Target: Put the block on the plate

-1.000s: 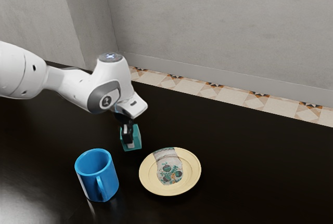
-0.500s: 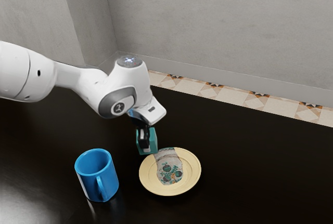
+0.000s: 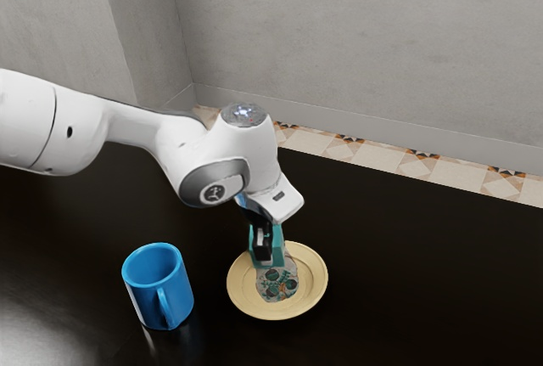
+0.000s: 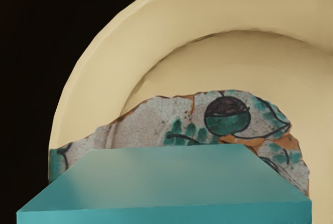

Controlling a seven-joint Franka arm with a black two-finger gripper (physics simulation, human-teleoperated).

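Clenching teal block (image 4: 166, 177) between black fingers (image 3: 264, 251); likely light, rigid, maybe slick. Grip squarely by opposite flat sides.

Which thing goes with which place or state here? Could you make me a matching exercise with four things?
1. smooth teal block
2. round cream plate
3. blue mug with a handle
4. patterned beige floor tiles

A. along the plain grey wall
B. bears a painted, fruit-like picture
C. gripped by the black two-finger hand
D. upright, toward the exterior view's left

Pairs: 1-C, 2-B, 3-D, 4-A
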